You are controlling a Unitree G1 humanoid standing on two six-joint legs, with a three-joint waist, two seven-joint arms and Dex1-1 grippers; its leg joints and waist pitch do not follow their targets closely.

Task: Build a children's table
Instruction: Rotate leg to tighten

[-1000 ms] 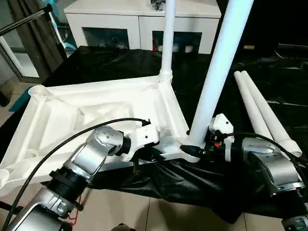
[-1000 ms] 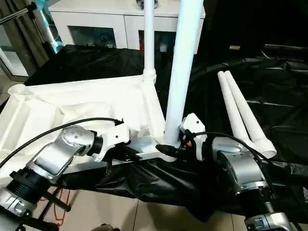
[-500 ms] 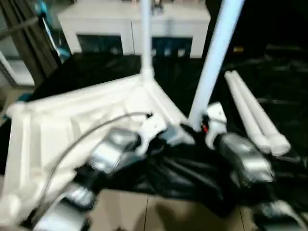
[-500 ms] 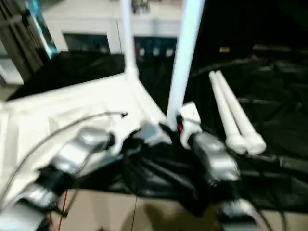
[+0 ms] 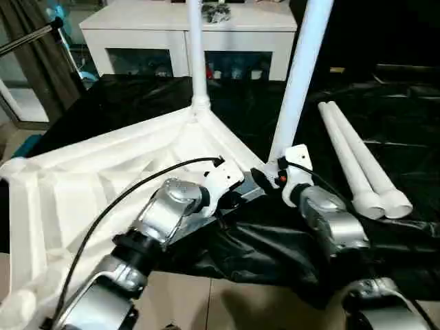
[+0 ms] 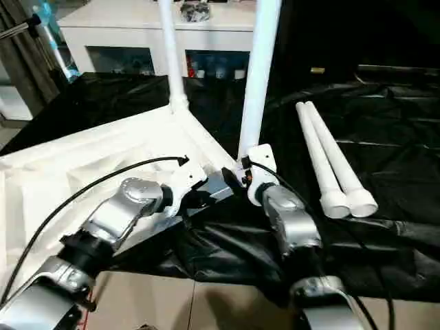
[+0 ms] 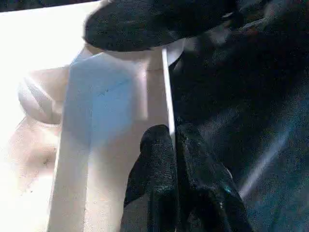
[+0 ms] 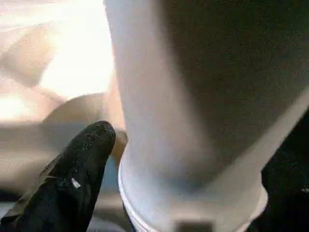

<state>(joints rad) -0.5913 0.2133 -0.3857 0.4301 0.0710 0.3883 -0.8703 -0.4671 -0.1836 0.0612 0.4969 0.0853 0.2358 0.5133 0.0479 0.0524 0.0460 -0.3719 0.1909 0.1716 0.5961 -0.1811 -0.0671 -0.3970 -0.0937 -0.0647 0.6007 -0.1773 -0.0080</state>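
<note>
while two legs stand upright in the tabletop (image 5: 103, 179), two lie beside it.
left gripper (image 7: 175, 140) fingers pinch the tabletop's rim; right gripper (image 5: 265, 177) fingers gape around the near leg (image 5: 297, 82).

The left hand (image 7: 175, 145) is pinched shut on the thin edge of the white tabletop (image 7: 96, 145).

Right gripper (image 5: 265, 180) loosened; tabletop (image 5: 82, 185) swung.
</note>
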